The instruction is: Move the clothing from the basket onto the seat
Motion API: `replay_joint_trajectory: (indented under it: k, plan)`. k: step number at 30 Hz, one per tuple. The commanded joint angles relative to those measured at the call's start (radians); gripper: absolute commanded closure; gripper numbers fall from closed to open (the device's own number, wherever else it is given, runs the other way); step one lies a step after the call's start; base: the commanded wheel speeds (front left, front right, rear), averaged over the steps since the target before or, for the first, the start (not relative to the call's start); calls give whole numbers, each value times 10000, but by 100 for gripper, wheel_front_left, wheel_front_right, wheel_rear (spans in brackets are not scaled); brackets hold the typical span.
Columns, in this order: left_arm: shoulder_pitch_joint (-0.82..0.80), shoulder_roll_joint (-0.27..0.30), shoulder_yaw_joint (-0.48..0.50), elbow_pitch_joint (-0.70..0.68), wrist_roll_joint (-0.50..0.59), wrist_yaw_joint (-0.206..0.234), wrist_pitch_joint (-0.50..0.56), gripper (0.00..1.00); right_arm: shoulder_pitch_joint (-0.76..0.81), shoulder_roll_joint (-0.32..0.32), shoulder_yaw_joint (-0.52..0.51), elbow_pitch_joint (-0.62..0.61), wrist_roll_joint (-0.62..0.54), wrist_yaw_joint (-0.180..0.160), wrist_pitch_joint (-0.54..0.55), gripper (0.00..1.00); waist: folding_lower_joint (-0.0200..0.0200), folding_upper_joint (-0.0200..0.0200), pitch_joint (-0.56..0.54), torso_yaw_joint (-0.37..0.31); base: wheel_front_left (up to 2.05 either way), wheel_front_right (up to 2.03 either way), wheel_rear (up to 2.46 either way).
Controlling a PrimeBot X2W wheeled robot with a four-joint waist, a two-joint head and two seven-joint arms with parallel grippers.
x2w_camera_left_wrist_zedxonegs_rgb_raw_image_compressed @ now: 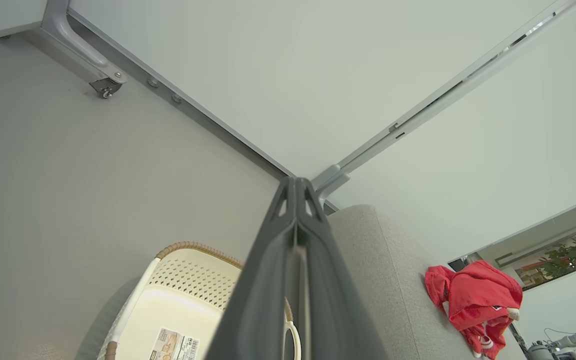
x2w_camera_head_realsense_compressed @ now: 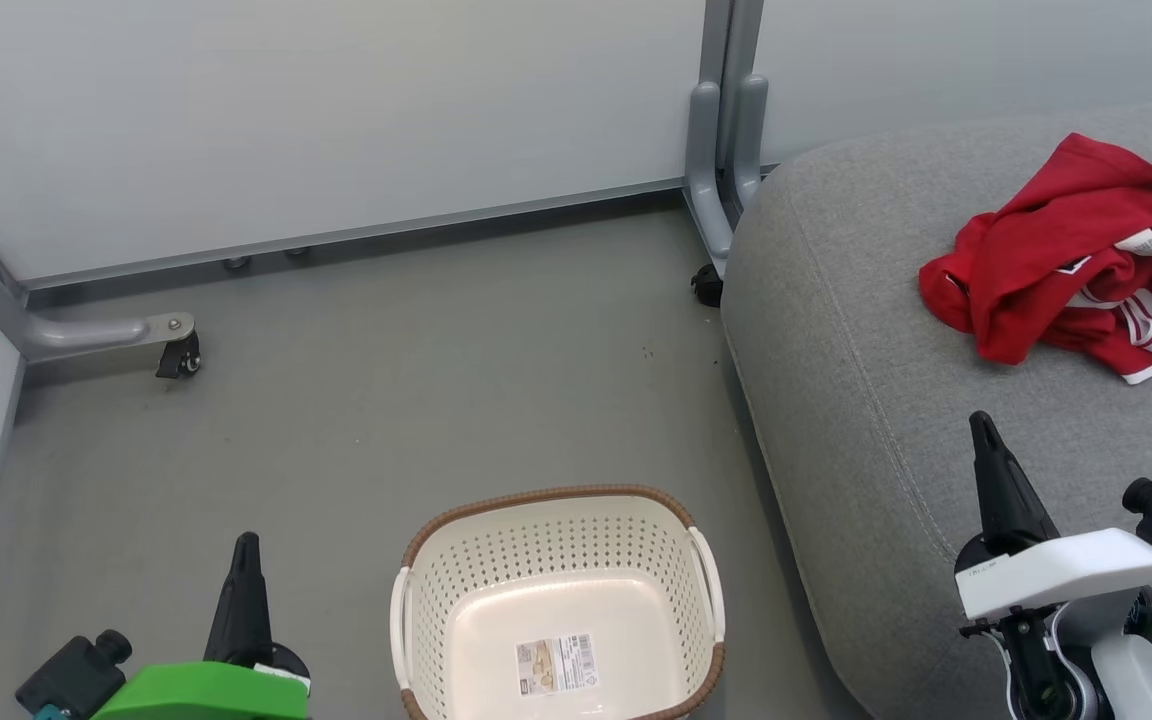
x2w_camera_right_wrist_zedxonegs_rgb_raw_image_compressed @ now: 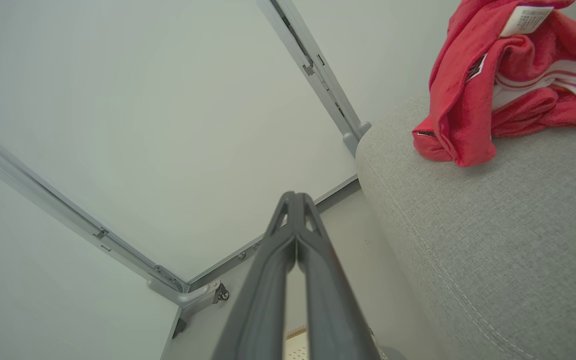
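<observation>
Red white-striped clothing [x2w_camera_head_realsense_compressed: 1056,255], grey woven seat [x2w_camera_head_realsense_compressed: 866,400], cream perforated brown-rimmed basket [x2w_camera_head_realsense_compressed: 456,560]

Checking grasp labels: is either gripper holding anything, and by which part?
Nothing held. Left gripper and right gripper are shut, empty; crumpled red garments lie on the grey fabric seat.

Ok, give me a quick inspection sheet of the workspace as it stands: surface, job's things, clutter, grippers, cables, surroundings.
Surface: grey floor, a few dark specks near the seat's corner.
Job's things: clothing lies in a red bundle on the seat; basket stands on the floor with no clothing in it, barcode sticker on its bottom.
Clutter: nothing seen.
Grippers: left gripper shut, holding nothing, left of the basket; right gripper shut, holding nothing, over the seat's near side.
Cables: nothing seen.
Surroundings: pale partition panels on grey frames with a castor foot.
</observation>
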Motion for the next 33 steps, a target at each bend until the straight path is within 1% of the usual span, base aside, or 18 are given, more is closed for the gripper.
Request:
replay_joint_trajectory:
  k: [1,17,33]
  plan:
    - [-322,116,89,-106,-319,-15,60,100,-329,-31,-105,-74,355,-2,76,100,0,0,4,2,0,0,0]
    - [-593,154,309,-71,-2010,-23,587,100,-396,166,-398,157,2352,-4,621,100,0,0,46,24,0,0,0]
    - [-815,166,512,-25,-3400,-31,1043,100,-467,344,-655,353,4031,-3,1085,100,0,0,88,45,0,0,0]
